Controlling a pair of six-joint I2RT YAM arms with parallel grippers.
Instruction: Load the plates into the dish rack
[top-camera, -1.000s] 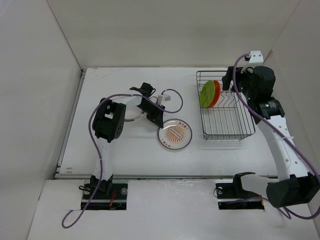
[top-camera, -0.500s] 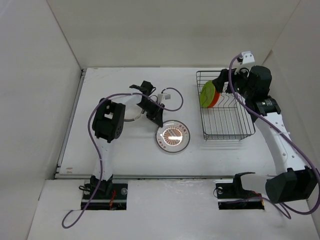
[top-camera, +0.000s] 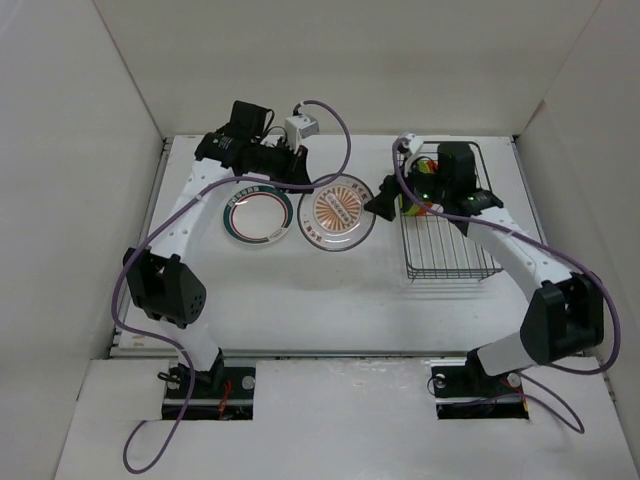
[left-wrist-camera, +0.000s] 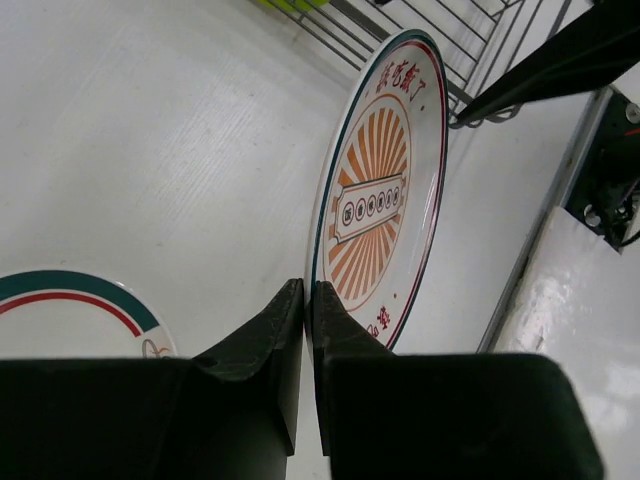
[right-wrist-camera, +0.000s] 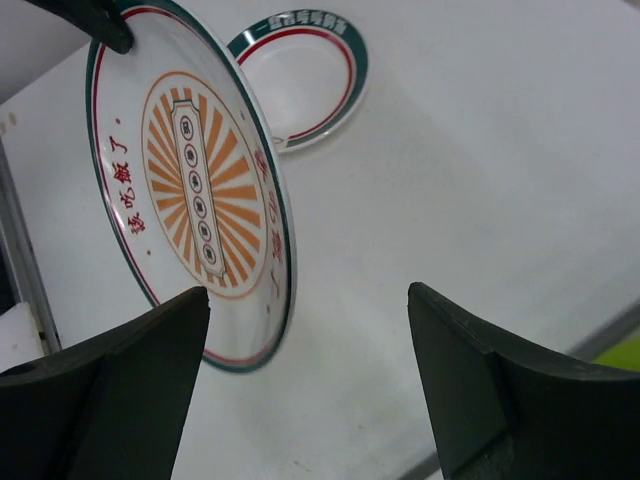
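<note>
My right gripper (right-wrist-camera: 300, 335), wide open, stands between the dish rack (top-camera: 452, 256) and the sunburst plate (top-camera: 339, 211). My left gripper (left-wrist-camera: 308, 297) pinches this plate at the rim, tilted, its face toward the rack.

1. A white desk (top-camera: 330, 300) with a matte, faintly grained top fills the middle of the overhead view.
2. A thin grey metal strip (top-camera: 140, 245) runs along the desk's left edge and turns at the near left corner to follow the near edge.
3. Plain white panels stand upright at the left edge (top-camera: 70, 150), the far edge (top-camera: 330, 60) and the right edge (top-camera: 590, 130).
4. A white board (top-camera: 340, 410) lies along the near edge.
</note>
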